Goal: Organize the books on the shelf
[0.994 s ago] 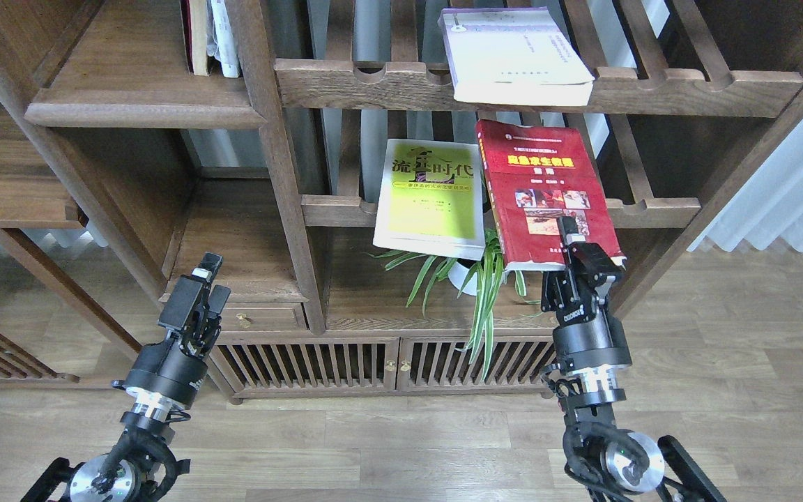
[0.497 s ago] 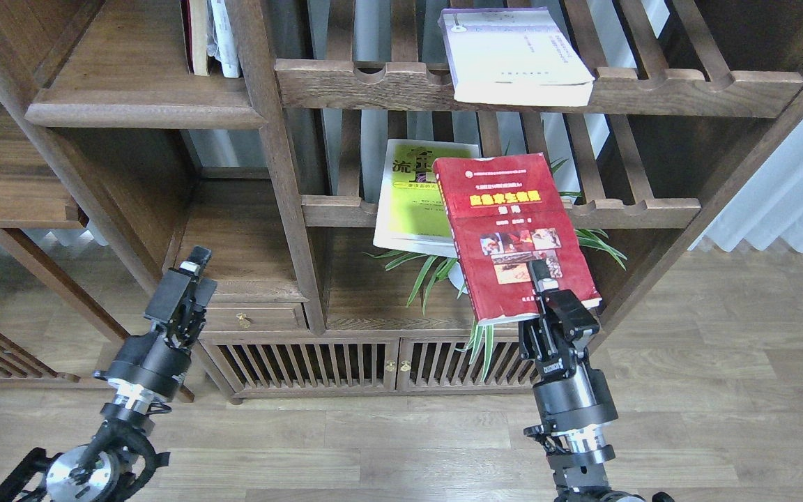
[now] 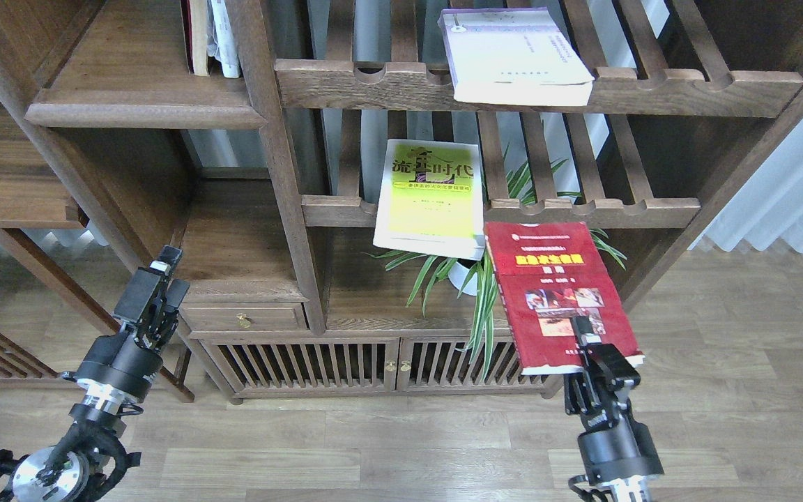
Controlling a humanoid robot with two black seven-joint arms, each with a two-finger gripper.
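My right gripper [image 3: 591, 346] is shut on the lower edge of the dark red book [image 3: 555, 289] and holds it in the air in front of the low cabinet, off the rack. The yellow-green book [image 3: 433, 196] lies on the middle slatted rack, overhanging its front rail. The white book with the lavender edge [image 3: 513, 54] lies on the upper slatted rack. The solid flat shelf [image 3: 136, 77] is at the upper left. My left gripper [image 3: 161, 272] is empty at the lower left, near the small drawer; its fingers look close together.
Several upright books [image 3: 210, 35] stand at the right end of the solid shelf. A potted green plant [image 3: 475, 279] sits below the middle rack. A thick upright post [image 3: 279, 160] separates the solid shelf from the racks. A low slatted cabinet [image 3: 346, 362] stands below.
My right gripper has pulled the dark red book off the middle rack, down and toward me. My left arm has moved a little to the left.
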